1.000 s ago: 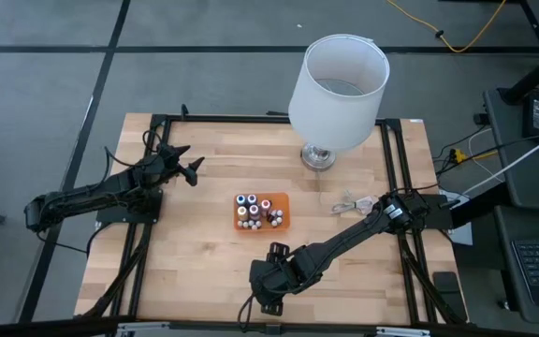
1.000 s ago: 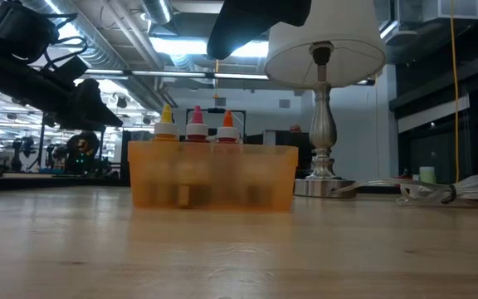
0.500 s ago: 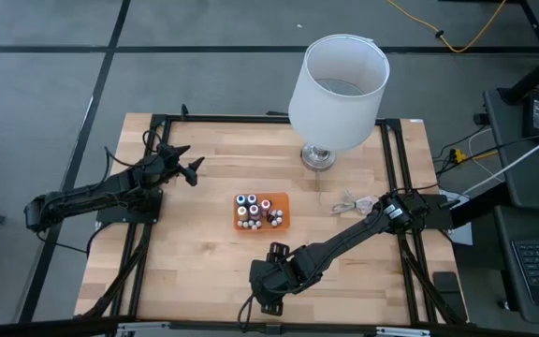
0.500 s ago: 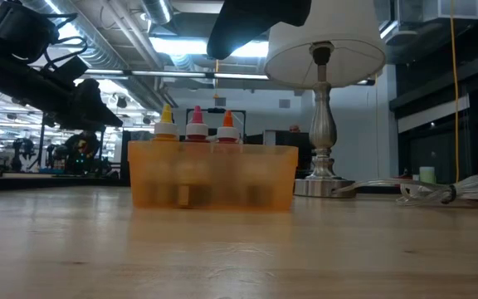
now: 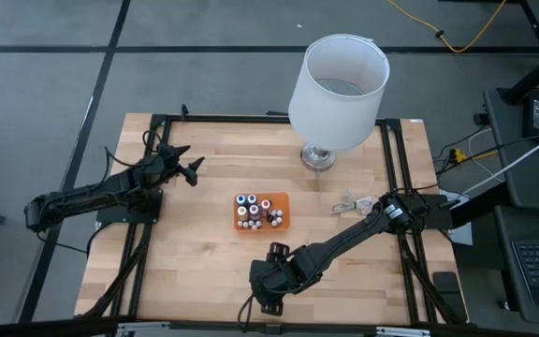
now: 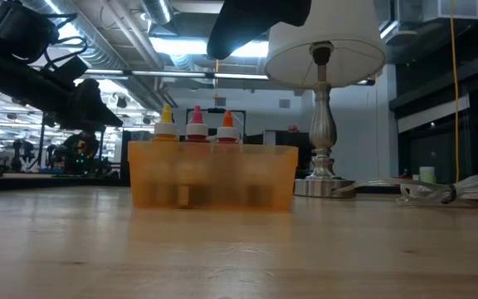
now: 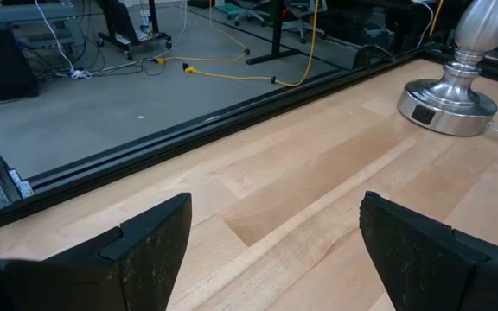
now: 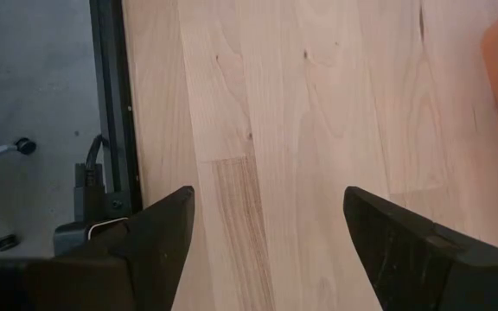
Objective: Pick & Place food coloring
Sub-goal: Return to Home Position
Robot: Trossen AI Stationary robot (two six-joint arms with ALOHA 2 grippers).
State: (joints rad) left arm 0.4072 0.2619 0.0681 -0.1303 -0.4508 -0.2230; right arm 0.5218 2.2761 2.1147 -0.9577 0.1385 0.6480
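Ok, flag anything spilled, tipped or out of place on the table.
Nothing stands out. The food coloring bottles stand upright in the orange bin, the lamp is upright, the white cable lies near its base; left gripper and right gripper are open and empty.

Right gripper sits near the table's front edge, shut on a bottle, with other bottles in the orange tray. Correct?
No: the right wrist view shows the right gripper open and empty. It is near the front edge, and bottles are in the orange tray.

We count one orange tray (image 5: 285,200), one lamp (image 5: 338,77), one coiled cable (image 5: 354,203), and two arms: left arm (image 5: 92,197), right arm (image 5: 344,241). Three food coloring bottles (image 6: 196,124) show tips above the tray wall. The rest are too small to count.
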